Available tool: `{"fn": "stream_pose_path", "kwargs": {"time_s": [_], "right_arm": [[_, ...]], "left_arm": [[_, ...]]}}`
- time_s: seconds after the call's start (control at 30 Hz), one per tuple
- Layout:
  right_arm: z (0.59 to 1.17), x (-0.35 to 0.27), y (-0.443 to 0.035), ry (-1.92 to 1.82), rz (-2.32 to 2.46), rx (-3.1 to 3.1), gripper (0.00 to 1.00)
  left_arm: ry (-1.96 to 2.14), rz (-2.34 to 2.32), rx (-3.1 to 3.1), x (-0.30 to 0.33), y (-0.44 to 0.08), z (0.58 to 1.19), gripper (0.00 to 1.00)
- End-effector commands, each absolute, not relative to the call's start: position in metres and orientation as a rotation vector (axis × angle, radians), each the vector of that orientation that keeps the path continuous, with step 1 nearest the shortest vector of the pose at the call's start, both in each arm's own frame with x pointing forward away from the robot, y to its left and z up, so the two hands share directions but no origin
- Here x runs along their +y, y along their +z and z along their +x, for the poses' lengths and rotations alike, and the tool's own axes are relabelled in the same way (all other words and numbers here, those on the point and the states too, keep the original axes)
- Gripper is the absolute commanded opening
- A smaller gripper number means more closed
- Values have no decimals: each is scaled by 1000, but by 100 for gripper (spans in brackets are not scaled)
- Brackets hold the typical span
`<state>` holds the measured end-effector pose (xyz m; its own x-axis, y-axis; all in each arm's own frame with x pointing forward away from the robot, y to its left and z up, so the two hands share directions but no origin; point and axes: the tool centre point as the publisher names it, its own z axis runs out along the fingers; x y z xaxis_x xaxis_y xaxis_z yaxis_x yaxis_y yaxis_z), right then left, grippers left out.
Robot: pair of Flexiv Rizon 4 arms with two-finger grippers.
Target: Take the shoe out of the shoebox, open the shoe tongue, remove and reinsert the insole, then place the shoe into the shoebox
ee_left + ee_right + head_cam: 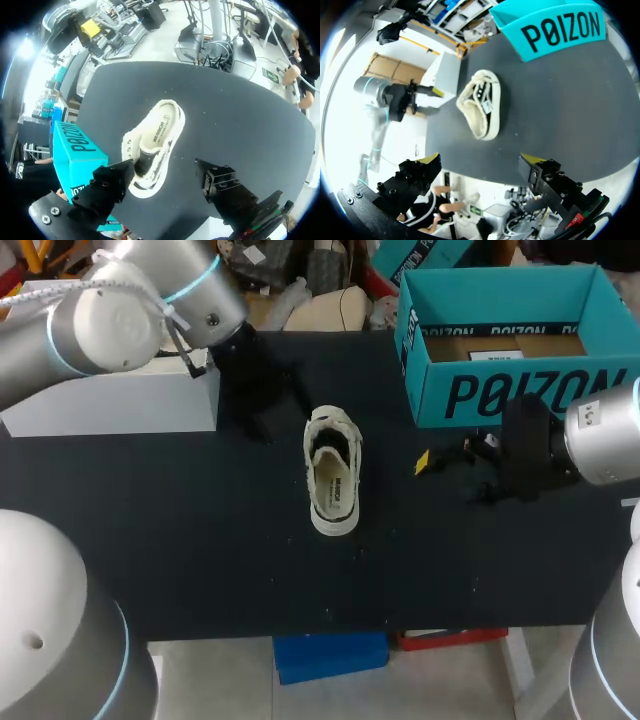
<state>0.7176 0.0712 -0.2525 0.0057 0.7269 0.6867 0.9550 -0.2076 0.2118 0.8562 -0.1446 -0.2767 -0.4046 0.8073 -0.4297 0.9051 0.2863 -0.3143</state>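
A cream low-top shoe [332,472] lies upright on the black table [200,540], toe pointing away from me, with a cream insole [337,490] showing inside it. The teal shoebox [510,340] stands open at the back right with a white card on brown cardboard in it. My left gripper [265,405] hangs behind and left of the shoe, apart from it. In the left wrist view the gripper [165,175] is open, with the shoe [152,145] ahead of it on the table. My right gripper [445,462] is open to the right of the shoe [480,102], in front of the box [555,25].
A white box [120,400] sits at the table's back left under my left arm. The shoebox [75,150] takes up the back right corner. Bare table lies in front of the shoe, toward the near edge.
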Motion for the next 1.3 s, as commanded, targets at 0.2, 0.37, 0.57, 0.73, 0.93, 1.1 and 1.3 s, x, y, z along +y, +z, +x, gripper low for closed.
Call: {"fn": "stream_pose_path", "kwargs": {"time_s": [0.2,0.37,0.57,0.73,0.93,1.1,1.3], "right_arm": [[718,72,-253,-1016,-1975,-1739,100],[718,72,-253,-1016,-1975,-1739,100],[718,72,-253,-1016,-1975,-1739,100],[718,72,-253,-1016,-1975,-1739,100],[718,72,-253,-1016,-1975,-1739,100],[718,72,-253,-1016,-1975,-1739,100],[718,72,-253,-1016,-1975,-1739,100]], "left_arm": [[-850,1406,2265,-130,-280,841,100],[-864,1288,2334,-134,-280,842,100],[-893,868,2582,-125,-277,844,100],[-904,623,2718,-108,-273,843,100],[-992,276,2818,-85,-270,846,100],[-1114,95,2840,-65,-271,844,100],[-1289,-56,2815,-50,-276,848,100]]}}
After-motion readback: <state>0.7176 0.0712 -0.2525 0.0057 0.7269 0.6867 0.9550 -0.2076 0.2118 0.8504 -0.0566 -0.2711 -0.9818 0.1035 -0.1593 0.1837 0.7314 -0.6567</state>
